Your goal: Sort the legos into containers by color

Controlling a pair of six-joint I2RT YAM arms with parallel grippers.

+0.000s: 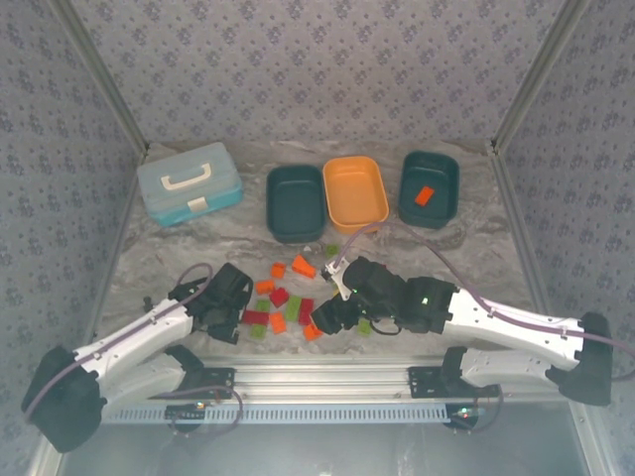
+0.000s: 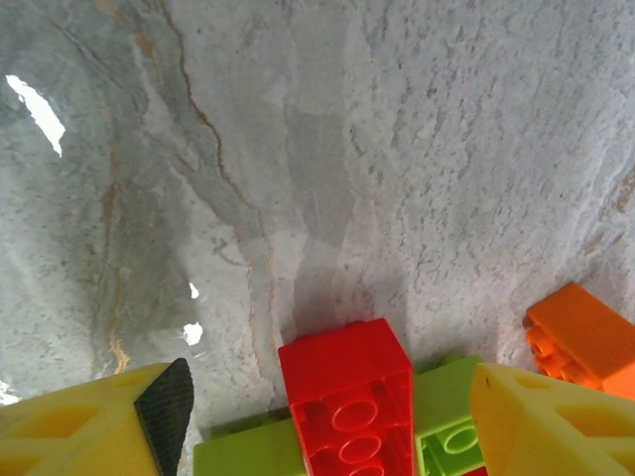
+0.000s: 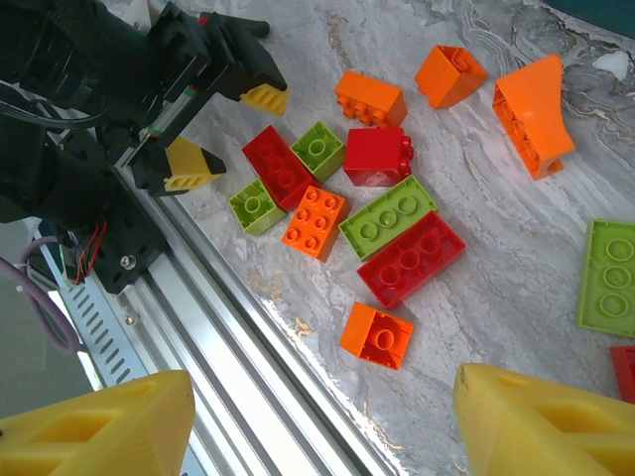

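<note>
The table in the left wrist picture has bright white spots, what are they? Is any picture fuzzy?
Left wrist view: light glaring off the glossy table, and the red lego throws a faint shadow ahead; top view: a bit fuzzy and grainy; right wrist view: sharp.

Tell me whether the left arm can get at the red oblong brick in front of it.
Probably yes: the left hand is open and the red brick lies between its fingers, though green bricks flank it closely.

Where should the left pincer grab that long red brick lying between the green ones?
Probably across its narrow width, from straight above. The red brick lies flat, hollow side up, and its far end juts clear of the green bricks beside its long sides, so the fingers fit there.
</note>
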